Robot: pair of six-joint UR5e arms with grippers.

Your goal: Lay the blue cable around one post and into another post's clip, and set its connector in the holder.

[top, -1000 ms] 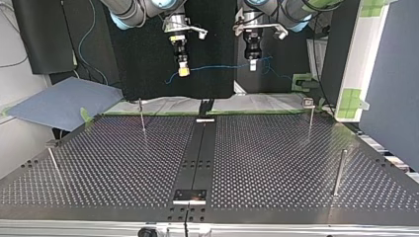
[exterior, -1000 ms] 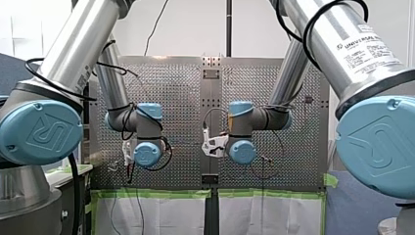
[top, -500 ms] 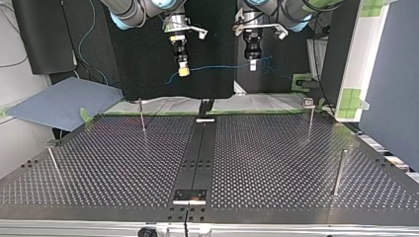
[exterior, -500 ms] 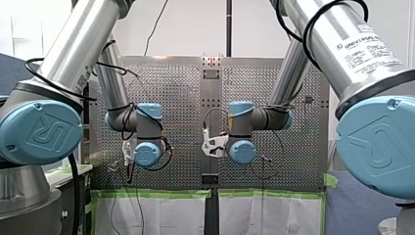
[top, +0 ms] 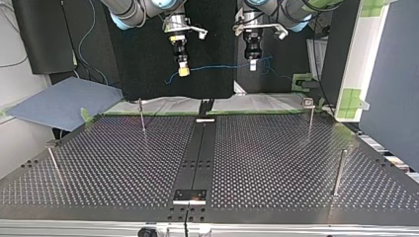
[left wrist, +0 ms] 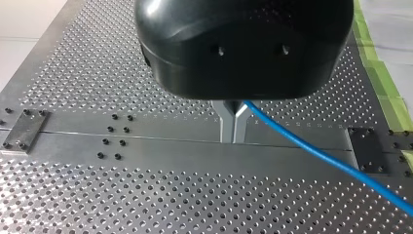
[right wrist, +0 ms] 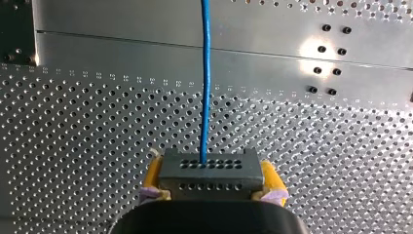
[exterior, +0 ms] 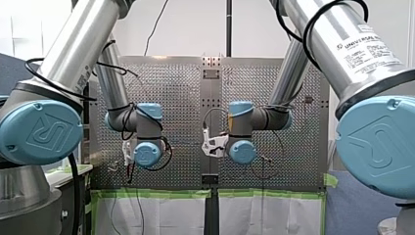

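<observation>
In the top view a strip [top: 200, 148] runs near to far down the middle of the table [top: 276, 163]. Left of it stand the far-left post [top: 142, 114] and near-left post [top: 56, 164]; right of it stand the far-right post [top: 310, 118] and near-right post [top: 339, 172]. Above the table, the cable [top: 222, 66] spans from the connector [right wrist: 209, 170], clamped between the fingers of my right gripper [top: 183, 73], to my left gripper [top: 252, 65], whose fingers pinch it.

Bg is pretty plain tbh: white wall [exterior: 195, 29] behind the perforated metal table [exterior: 171, 98] in the front view. In the top view there's a black backdrop [top: 143, 59] w/ a dark panel [top: 42, 34] at left, a blue-grey mat [top: 64, 101] lying below it, and a dark blue partition [top: 390, 89] at right. Green tape [exterior: 151, 194] runs along the table's edge, above a white sheet [exterior: 161, 215]. Light glares off the metal.
</observation>
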